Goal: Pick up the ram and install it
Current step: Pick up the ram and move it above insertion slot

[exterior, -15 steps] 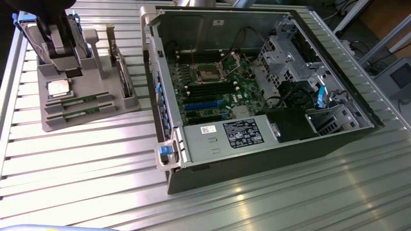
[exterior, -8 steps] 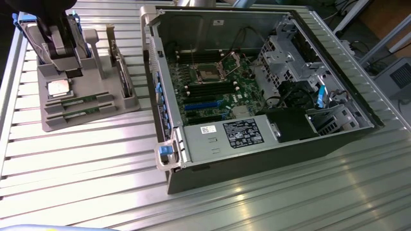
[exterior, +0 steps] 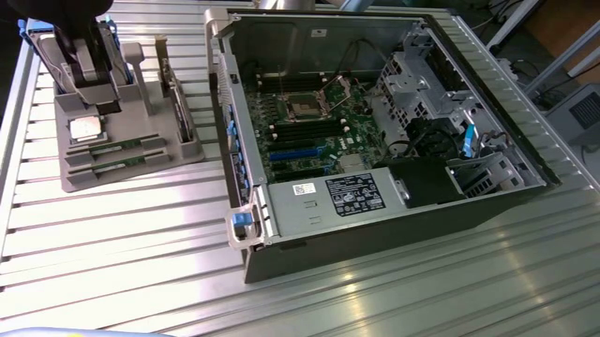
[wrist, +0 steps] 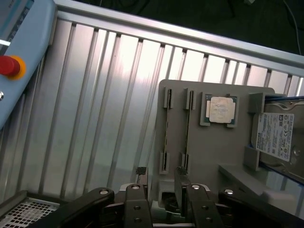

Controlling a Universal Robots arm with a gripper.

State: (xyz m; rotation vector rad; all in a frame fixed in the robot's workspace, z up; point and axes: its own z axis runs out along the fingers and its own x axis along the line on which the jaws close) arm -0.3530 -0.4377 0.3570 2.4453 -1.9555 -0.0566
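Note:
Two ram sticks lie side by side in slots of a grey holder tray (exterior: 131, 175) on the exterior view's left: one ram (exterior: 114, 147) and a second ram (exterior: 122, 163) beside it. In the wrist view they show edge-on as thin green strips, one ram (wrist: 166, 135) and the other ram (wrist: 188, 126). My gripper (exterior: 98, 104) hangs over the far part of this tray, to the side of the square silver CPU (exterior: 84, 128). Its fingers (wrist: 141, 179) stand apart in the wrist view, so the gripper (wrist: 160, 183) is open and holds nothing, a little short of the sticks' near ends.
An open computer case (exterior: 375, 232) fills the middle and right, with the motherboard (exterior: 314, 123) and its dark memory slots (exterior: 305, 132) exposed. A hard drive (wrist: 280, 135) stands in the tray by the CPU (wrist: 222, 109). A pendant with a red stop button (wrist: 9, 65) lies on the ribbed metal table (exterior: 112, 239).

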